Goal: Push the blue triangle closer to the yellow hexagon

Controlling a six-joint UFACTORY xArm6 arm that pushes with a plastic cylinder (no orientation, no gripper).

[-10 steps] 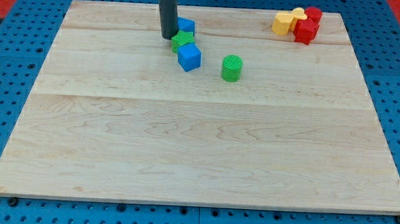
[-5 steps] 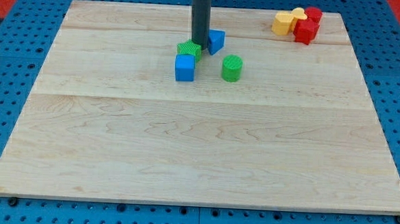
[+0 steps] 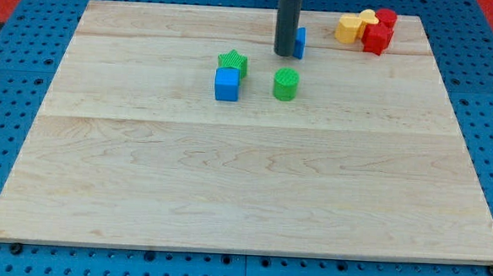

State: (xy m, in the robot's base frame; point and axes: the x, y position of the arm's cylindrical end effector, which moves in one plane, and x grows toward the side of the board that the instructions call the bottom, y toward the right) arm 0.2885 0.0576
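my tip (image 3: 285,53) touching blue triangle's (image 3: 300,42) left side | yellow hexagon (image 3: 349,28) well right, beside red blocks (image 3: 379,32) | no hand on rod

The table (image 3: 244,180) is made of pale wood planks, with fine grain and a smooth matt finish. Around it, a blue perforated surface (image 3: 12,100) is seen, looking like matt plastic or painted metal. The green cylinder (image 3: 286,84) shows ribbed plastic. The rod (image 3: 287,22) looks dark and matt.
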